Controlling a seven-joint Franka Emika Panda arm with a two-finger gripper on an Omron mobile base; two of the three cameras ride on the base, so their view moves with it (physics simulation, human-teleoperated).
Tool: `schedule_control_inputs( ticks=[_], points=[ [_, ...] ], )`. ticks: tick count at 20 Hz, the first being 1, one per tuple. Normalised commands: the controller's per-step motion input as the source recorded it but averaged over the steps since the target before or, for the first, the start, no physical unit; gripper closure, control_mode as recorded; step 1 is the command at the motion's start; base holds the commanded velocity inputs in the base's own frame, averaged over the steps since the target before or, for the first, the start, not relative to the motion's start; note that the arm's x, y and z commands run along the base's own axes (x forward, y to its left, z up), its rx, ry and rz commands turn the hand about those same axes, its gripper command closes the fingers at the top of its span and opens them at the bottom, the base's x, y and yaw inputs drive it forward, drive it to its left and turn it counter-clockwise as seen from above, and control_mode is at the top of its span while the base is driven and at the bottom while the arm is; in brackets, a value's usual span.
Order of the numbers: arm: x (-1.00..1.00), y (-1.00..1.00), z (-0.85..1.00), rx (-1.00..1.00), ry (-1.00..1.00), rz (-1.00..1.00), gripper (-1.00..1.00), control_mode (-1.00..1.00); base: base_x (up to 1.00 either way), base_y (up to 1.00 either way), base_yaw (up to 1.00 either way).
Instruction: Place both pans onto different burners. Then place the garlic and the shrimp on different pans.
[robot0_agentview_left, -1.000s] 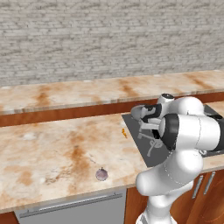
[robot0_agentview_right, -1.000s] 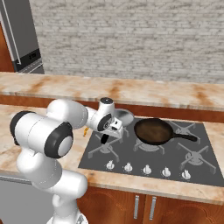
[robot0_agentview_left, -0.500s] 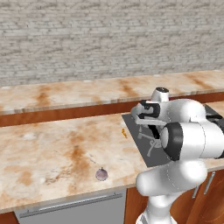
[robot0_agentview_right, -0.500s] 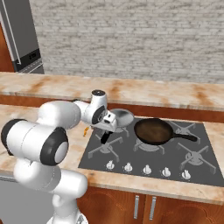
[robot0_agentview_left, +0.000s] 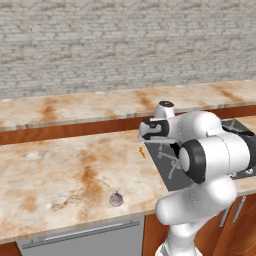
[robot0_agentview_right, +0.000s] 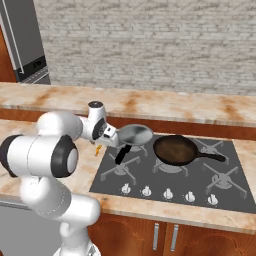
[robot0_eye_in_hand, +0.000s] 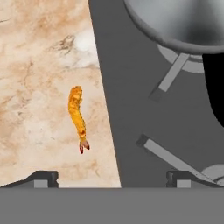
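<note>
The silvery steel pan (robot0_agentview_right: 135, 134) sits on the cooktop's back-left burner, its black handle (robot0_agentview_right: 120, 154) pointing toward the front. On the middle burner (robot0_agentview_right: 170, 167) rests the dark pan (robot0_agentview_right: 174, 149). My gripper (robot0_eye_in_hand: 111, 178) is open and holds nothing. It hovers above the cooktop's left edge, just left of the steel pan (robot0_eye_in_hand: 175, 19). The orange shrimp (robot0_eye_in_hand: 77, 116) lies on the counter below and slightly left of the gripper, close to the cooktop; it also shows as the shrimp (robot0_agentview_right: 98, 148). The garlic (robot0_agentview_left: 116, 199) lies farther left, near the counter's front edge.
The dark grey cooktop (robot0_agentview_right: 150, 177) has white knobs (robot0_agentview_right: 168, 192) along its front and bare grates at front left (robot0_agentview_right: 120, 170) and right (robot0_agentview_right: 222, 175). A raised marble ledge (robot0_agentview_left: 75, 107) and brick wall run behind. A steel fridge (robot0_agentview_right: 22, 45) stands far left.
The gripper opened and let go of the steel pan's handle, then drew left toward the cooktop's edge. The steel pan stays on its burner.
</note>
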Motion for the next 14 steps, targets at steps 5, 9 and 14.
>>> schedule_control_inputs(
  ticks=[5, 9, 14],
  points=[
    [0.33, 0.29, -0.17, 0.00, 0.00, 0.00, -1.00, -1.00, 0.00, 0.00, 0.00],
    [0.00, 0.18, -0.28, 0.00, 0.00, 0.00, -1.00, -1.00, 0.00, 0.00, 0.00],
    [0.06, 0.06, -0.28, 0.00, 0.00, 0.02, -1.00, -1.00, 0.00, 0.00, 0.00]
  ],
)
